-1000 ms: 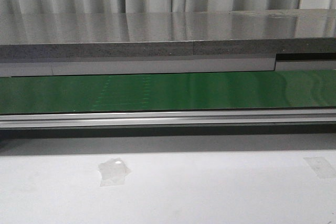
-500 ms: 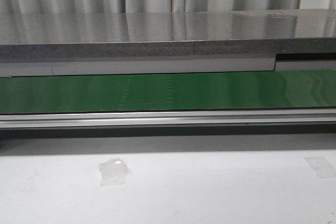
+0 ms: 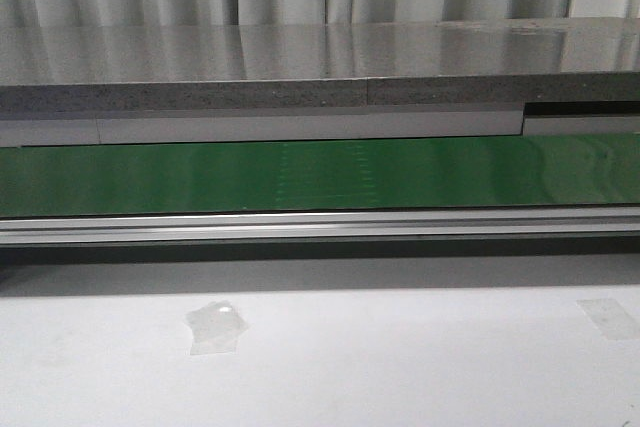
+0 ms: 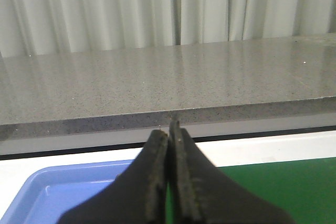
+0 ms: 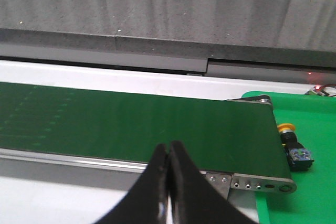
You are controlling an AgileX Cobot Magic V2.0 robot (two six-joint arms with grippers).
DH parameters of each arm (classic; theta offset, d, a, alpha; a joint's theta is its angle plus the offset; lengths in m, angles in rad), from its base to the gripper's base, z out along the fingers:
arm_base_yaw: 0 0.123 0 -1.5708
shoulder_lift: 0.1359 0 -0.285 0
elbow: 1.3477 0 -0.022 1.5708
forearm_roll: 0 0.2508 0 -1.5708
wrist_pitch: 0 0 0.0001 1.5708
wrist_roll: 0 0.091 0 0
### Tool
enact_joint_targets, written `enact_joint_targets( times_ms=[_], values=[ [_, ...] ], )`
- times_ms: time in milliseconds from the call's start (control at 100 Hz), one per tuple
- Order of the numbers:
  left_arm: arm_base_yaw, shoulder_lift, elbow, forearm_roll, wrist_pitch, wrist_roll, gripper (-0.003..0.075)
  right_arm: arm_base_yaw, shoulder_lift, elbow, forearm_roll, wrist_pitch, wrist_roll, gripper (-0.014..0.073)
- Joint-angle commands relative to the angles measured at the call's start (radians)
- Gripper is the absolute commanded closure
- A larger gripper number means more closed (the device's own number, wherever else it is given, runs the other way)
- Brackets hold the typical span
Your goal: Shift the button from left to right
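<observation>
In the right wrist view we see the button (image 5: 292,141) lying on its side on a green surface (image 5: 307,192) just past the end of the green belt (image 5: 131,124), its yellow cap toward the belt. Our right gripper (image 5: 169,192) hangs over the belt's near rail, its 2 fingers pressed together on nothing. Our left gripper (image 4: 169,182) is likewise closed and empty, above a blue tray (image 4: 63,192).

green belt (image 3: 320,175), yellow-capped black button (image 5: 292,141)
</observation>
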Motion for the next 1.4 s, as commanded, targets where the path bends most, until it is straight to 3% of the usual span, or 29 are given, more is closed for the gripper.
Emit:
enact_joint_targets(
  times_ms=[0, 140, 430, 690, 1390],
  values=[
    [-0.002, 0.009, -0.027, -0.012, -0.059, -0.001, 0.074, 0.028, -0.035, 0.022, -0.116, -0.142, 0.142, 0.0662],
    [-0.002, 0.009, -0.027, -0.012, -0.059, -0.001, 0.074, 0.057, -0.132, 0.118, -0.239, -0.215, 0.286, 0.0662],
    [-0.002, 0.009, -0.027, -0.012, -0.059, -0.001, 0.074, 0.06, -0.293, 0.297, -0.243, -0.282, 0.289, 0.0662],
    [-0.002, 0.009, -0.027, -0.012, -0.059, -0.001, 0.074, 0.06, -0.318, 0.427, -0.243, -0.388, 0.289, 0.0662],
    [-0.002, 0.009, -0.027, -0.012, -0.059, -0.001, 0.074, 0.06, -0.318, 0.458, -0.243, -0.423, 0.289, 0.0662]
  ],
)
